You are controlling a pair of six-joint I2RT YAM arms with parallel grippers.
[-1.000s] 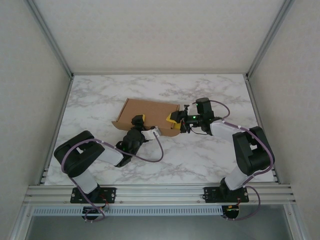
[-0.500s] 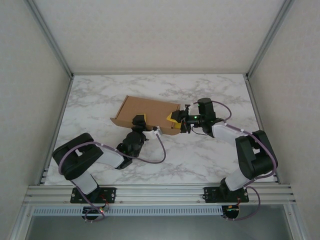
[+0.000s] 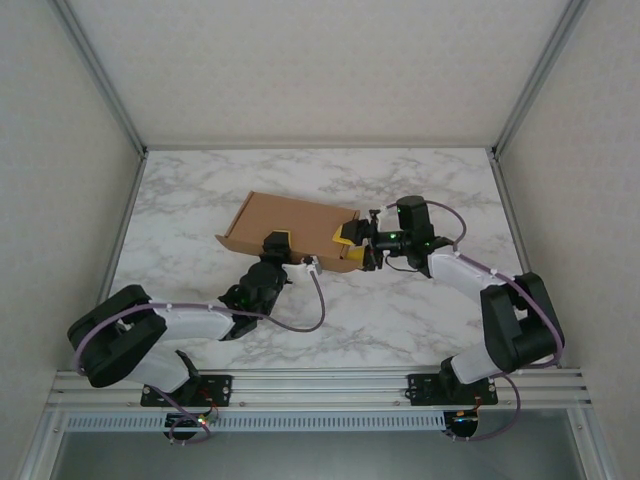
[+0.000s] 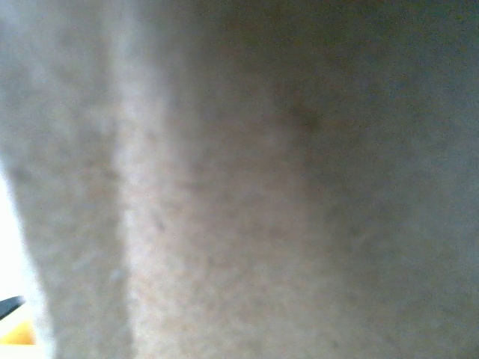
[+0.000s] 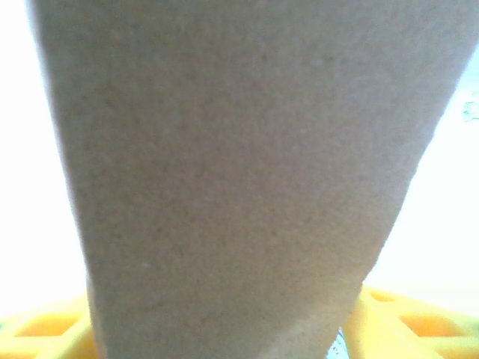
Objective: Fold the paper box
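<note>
Your left arm [image 3: 180,322] now sprawls toward 8 o'clock; the paper box [image 3: 295,225] looks nearly shut, with left claw [image 3: 275,243] and right claw [image 3: 350,240] on it, though you cannot tell whether either clamps it.

The paper box [image 3: 295,222] is plain brown cardboard, standing as a shallow rectangular form with a broad, flat, unmarked top face. It is raised above the marble desk [image 3: 420,320], a little left of the middle, turned askew so that its right end sits nearer than its left. Its near long wall and left short wall show as narrow strips. From the left wrist its surface [image 4: 262,187] is a blurred tan; from the right wrist a grainy tan panel [image 5: 239,172] narrows downward
</note>
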